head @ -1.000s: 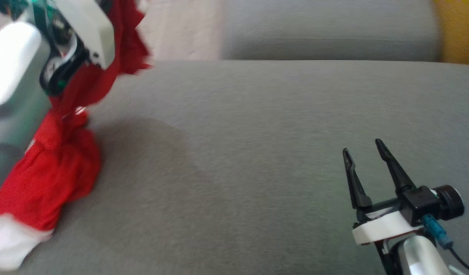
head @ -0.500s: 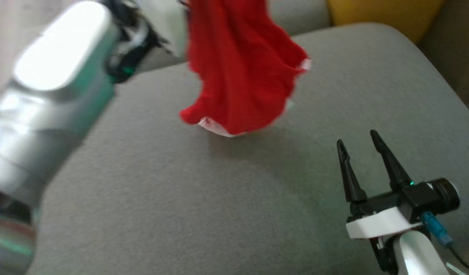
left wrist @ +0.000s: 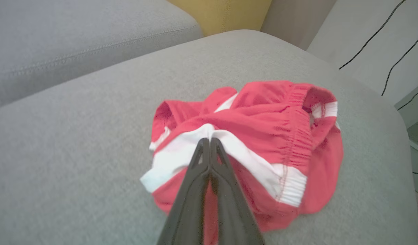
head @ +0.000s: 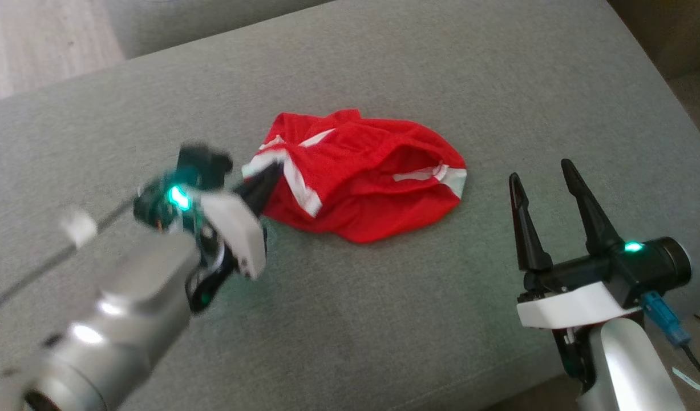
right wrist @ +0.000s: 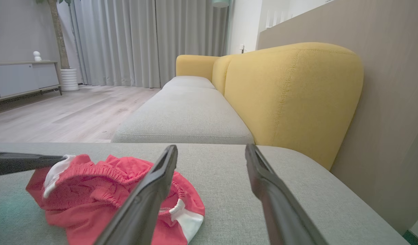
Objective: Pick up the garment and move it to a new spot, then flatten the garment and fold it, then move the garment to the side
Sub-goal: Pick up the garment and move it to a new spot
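Garment (head: 367, 194) in left pincer (left wrist: 209, 140), right pincer (head: 541, 170) spread

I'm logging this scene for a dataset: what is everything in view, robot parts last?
garment: one, red with white bands, crumpled on a seat cushion
seat cushions: two, grey, garment on the nearer
sofa back: one, yellow, behind the seats
floor: one, pale wood, beside the sofa
curtains: one set, grey, far wall
cabinet: one, white, left of the curtains
left gripper: one, dark, shut on the garment's white band
right gripper: one, dark, open, right of the garment
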